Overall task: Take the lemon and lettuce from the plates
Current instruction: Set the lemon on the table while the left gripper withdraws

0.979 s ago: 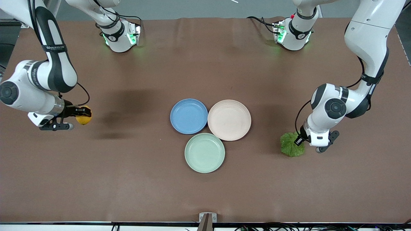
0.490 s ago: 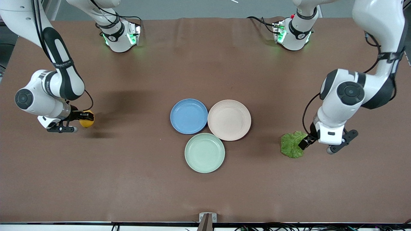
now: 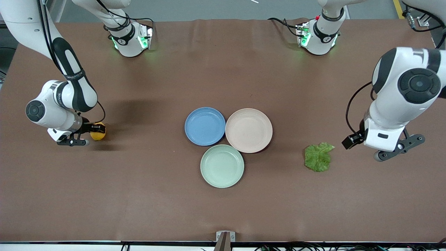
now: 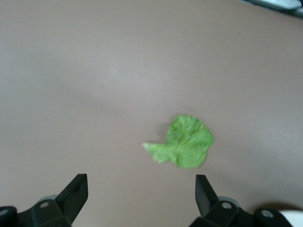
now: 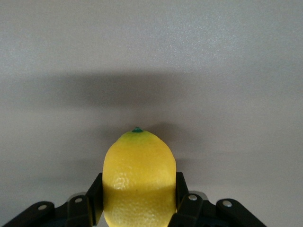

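The lemon [image 3: 98,132] is held in my right gripper [image 3: 93,131], low over the table at the right arm's end; in the right wrist view the fingers [image 5: 183,201] press both sides of the lemon [image 5: 138,177]. The lettuce [image 3: 317,157] lies flat on the table at the left arm's end. My left gripper [image 3: 349,143] is open and empty, up in the air beside the leaf; its wrist view shows the lettuce [image 4: 183,142] on the table past my left gripper [image 4: 140,198]. The blue plate [image 3: 205,126] and the beige-pink plate [image 3: 248,130] are empty at mid-table.
A pale mint-green plate [image 3: 222,166] sits nearer the front camera, touching the other two plates. The arm bases stand along the table's back edge. Brown tabletop surrounds the plates.
My left gripper let go of the lettuce and rose away toward the left arm's end. My right gripper lowered the lemon toward the table.
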Action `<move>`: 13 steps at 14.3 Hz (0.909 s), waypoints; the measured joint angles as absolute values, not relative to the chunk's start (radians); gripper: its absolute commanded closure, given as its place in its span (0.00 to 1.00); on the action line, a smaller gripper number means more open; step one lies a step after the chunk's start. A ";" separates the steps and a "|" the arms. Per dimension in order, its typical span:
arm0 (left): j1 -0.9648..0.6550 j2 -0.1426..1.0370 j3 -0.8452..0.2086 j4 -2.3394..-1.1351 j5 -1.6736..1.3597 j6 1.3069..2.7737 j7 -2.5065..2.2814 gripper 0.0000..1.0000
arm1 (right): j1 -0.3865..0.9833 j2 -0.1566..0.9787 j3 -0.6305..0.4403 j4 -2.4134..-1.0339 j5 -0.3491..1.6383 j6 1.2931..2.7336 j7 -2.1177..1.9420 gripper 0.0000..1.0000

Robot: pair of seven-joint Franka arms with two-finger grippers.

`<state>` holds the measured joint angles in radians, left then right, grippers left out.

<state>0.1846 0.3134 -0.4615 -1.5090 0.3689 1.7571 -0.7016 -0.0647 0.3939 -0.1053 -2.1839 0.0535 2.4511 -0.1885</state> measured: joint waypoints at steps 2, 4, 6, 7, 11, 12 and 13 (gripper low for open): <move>0.185 0.279 -0.467 -1.466 0.348 1.673 -0.616 0.00 | -0.065 0.394 -0.105 -2.183 0.054 2.450 -0.188 0.00; 0.191 0.231 -0.462 -1.446 0.293 1.632 -0.536 0.00 | -0.065 0.379 -0.105 -2.172 0.054 2.423 -0.188 0.00; 0.176 0.177 -0.413 -1.444 0.246 1.591 -0.465 0.00 | -0.065 0.313 -0.104 -2.136 0.054 2.310 -0.188 0.00; 0.147 0.153 -0.359 -1.444 0.219 1.561 -0.423 0.00 | -0.065 0.261 -0.104 -2.111 0.054 2.225 -0.187 0.00; 0.090 0.065 -0.203 -1.469 0.135 1.506 -0.231 0.00 | -0.061 0.030 -0.095 -2.003 0.054 1.892 -0.137 0.00; 0.080 0.037 -0.166 -1.494 0.111 1.504 -0.188 0.00 | -0.053 -0.008 -0.090 -1.968 0.054 1.815 -0.116 0.00; 0.074 0.011 -0.134 -1.522 0.076 1.504 -0.150 0.00 | -0.042 -0.031 -0.085 -1.927 0.054 1.747 -0.096 0.00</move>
<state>0.0744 0.0107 -0.1340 -1.5221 0.0763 1.5037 -0.1504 -0.0422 -0.0313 -0.0852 -1.9267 0.0538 1.7468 -0.0956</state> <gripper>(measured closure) 0.000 0.000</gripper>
